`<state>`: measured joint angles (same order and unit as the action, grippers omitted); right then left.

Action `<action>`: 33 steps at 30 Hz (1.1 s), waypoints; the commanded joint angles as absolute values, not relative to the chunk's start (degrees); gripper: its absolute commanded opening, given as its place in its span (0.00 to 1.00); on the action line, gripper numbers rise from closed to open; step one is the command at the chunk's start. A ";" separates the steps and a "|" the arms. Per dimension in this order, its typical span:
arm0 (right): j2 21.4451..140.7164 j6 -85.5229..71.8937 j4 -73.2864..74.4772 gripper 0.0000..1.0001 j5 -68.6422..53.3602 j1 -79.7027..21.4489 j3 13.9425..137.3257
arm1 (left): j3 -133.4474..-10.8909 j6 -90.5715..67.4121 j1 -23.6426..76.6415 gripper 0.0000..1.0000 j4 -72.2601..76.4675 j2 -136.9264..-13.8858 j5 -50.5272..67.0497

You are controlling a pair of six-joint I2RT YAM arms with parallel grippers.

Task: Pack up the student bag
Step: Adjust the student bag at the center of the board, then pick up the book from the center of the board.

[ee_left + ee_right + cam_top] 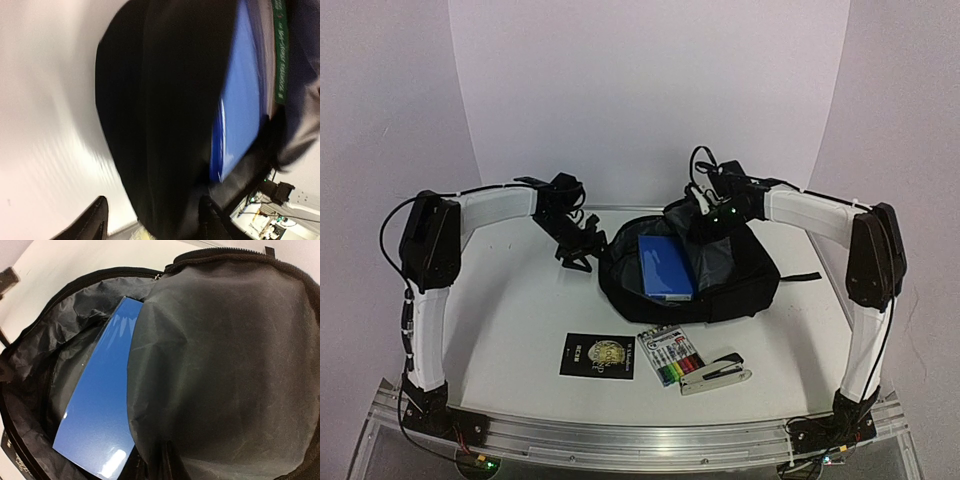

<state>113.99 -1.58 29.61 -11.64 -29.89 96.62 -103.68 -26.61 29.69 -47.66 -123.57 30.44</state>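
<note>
Table: white, carrying everything below.
Student bag: lay at the far middle of the table, mouth unzipped, grey lining showing.
Blue book: sat inside the bag, partly under a fold of lining.
Left gripper: just beside the bag's left edge, its fingers spread apart, clasping nothing.
Right gripper: over the bag's far rim; fingers closed together on the bag's grey-lined flap.
Black booklet: flat, near the front.
Marker pack: between booklet and stapler.
Stapler: touching the marker pack.
</note>
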 commanded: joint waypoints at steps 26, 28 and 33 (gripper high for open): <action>96.25 13.17 27.91 0.85 -32.75 -46.43 78.24 | -49.95 -48.50 31.11 0.83 -34.67 -84.37 29.42; 98.13 15.22 27.36 0.83 -31.71 -49.47 77.29 | -48.78 -49.82 31.20 0.80 -32.68 -84.80 29.68; 103.60 15.55 23.39 0.88 -24.72 -56.52 77.03 | -47.53 -53.68 31.46 0.76 -29.42 -84.72 29.91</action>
<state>100.25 13.27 28.60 -30.01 -51.92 77.22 -48.42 -49.41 31.20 -34.63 -85.89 30.33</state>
